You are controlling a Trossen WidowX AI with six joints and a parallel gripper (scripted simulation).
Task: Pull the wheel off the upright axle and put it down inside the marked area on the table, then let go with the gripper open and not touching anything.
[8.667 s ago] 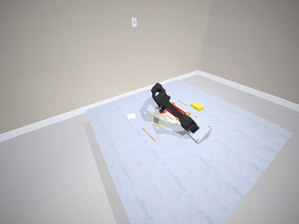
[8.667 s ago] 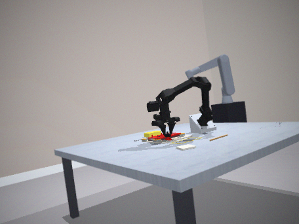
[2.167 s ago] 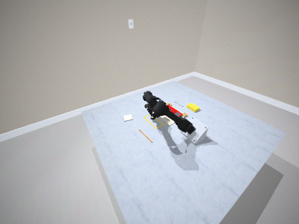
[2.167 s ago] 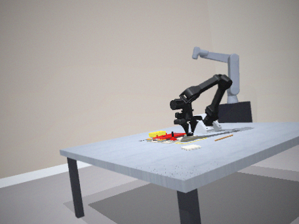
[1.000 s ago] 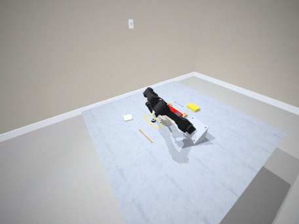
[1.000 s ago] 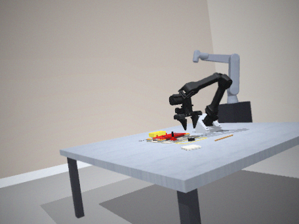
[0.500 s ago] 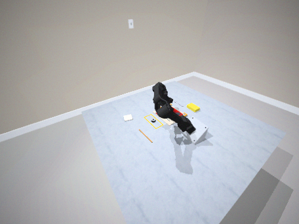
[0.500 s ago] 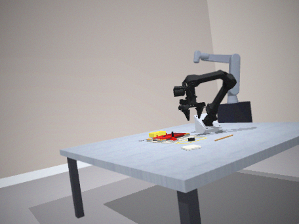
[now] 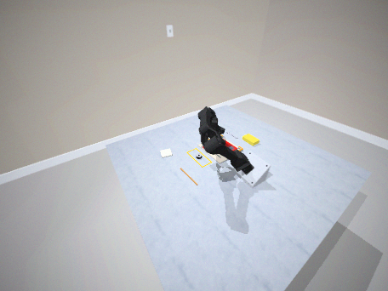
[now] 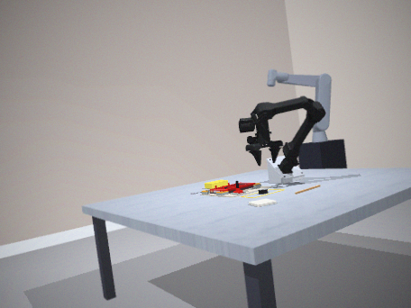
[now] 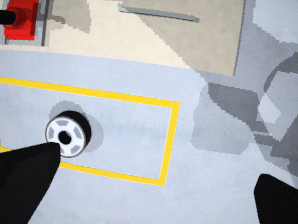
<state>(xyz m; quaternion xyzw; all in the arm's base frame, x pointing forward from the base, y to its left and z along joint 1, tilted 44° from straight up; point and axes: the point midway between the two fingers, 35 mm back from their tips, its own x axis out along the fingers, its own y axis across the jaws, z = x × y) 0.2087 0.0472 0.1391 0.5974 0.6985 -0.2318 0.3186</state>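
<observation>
The wheel [image 9: 198,156] [image 10: 262,192] [image 11: 72,133] is black with a white spoked face. It lies flat on the table inside the yellow outline of the marked area [image 9: 203,156] [image 11: 169,145], clear of the lines. The upright axle [image 10: 237,184] [image 11: 7,18] is a bare black post on a red part. My gripper [image 10: 266,163] [image 11: 160,171] is wide open and empty, raised well above the table and touching nothing. In the wrist view the left fingertip overlaps the wheel's lower edge only in the picture. In the top view the arm hides the fingers.
A beige board [image 11: 125,40] with a grey rod [image 11: 159,14] lies beside the marked area. A yellow block [image 9: 251,139] [image 10: 216,184], a white block [image 9: 166,152] [image 10: 262,203] and an orange stick [image 9: 189,176] [image 10: 307,189] lie around it. A grey arm [image 10: 324,104] stands behind the table.
</observation>
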